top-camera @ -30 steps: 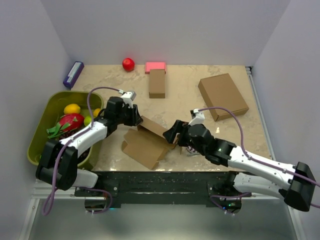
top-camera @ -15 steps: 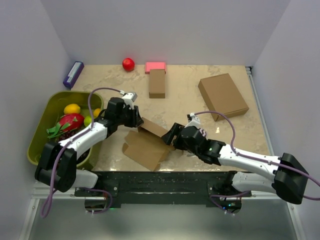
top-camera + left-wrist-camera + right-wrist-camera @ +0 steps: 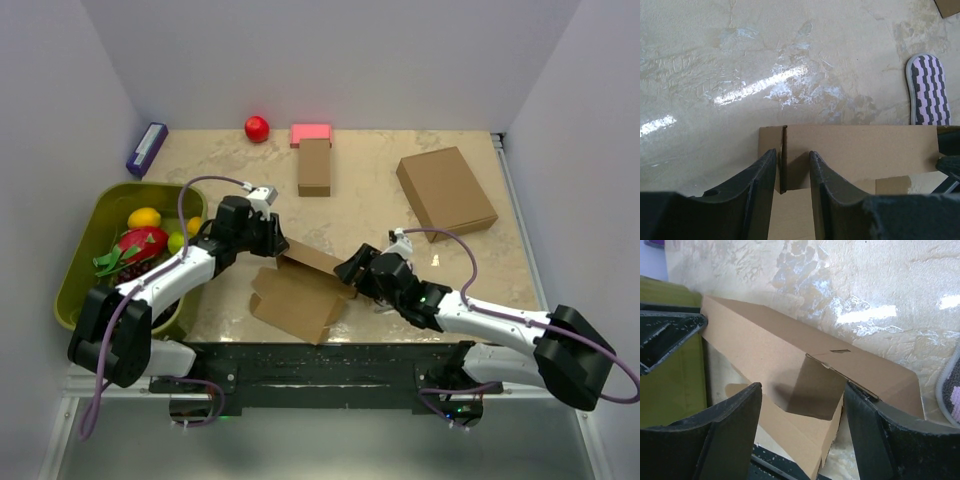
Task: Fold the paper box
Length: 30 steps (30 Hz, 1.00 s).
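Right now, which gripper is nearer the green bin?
Left. Left gripper grips the paper box at its end nearest the green bin; right gripper is at the opposite end, farther off.

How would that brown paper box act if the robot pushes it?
Probably light and bendy: the paper box is thin creased cardboard, with one panel raised and the rest lying flat. It would likely slide easily on the shiny table.

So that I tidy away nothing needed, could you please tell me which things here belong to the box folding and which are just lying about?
In the job: paper box, left tool, right tool.

Lying about: larger brown box, narrow brown box, pink block, red ball, purple item, green bin of fruit.
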Each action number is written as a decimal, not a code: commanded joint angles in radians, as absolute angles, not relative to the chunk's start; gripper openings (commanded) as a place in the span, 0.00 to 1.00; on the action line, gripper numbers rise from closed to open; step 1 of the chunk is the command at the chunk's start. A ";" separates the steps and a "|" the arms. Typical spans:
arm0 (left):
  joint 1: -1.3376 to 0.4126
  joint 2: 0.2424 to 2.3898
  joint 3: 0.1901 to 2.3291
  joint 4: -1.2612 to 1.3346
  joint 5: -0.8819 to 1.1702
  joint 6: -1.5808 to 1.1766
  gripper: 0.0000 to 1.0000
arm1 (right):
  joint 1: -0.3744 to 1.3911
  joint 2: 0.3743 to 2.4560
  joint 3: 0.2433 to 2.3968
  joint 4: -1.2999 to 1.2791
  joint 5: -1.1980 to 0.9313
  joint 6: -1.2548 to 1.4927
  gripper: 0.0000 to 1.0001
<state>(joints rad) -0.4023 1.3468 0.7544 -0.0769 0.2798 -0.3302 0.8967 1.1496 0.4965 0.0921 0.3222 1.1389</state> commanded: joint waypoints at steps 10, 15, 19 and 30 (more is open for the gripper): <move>-0.434 1.315 0.747 -0.078 0.296 -0.327 0.38 | 0.808 1.207 0.439 0.376 0.244 1.252 0.64; -0.440 1.313 0.747 -0.078 0.299 -0.327 0.37 | 0.799 1.285 0.434 0.472 0.199 1.281 0.58; -0.445 1.312 0.747 -0.078 0.302 -0.327 0.37 | 0.798 1.312 0.434 0.520 0.195 1.301 0.53; -0.463 1.308 0.747 -0.077 0.310 -0.330 0.37 | 0.776 1.341 0.443 0.584 0.222 1.374 0.41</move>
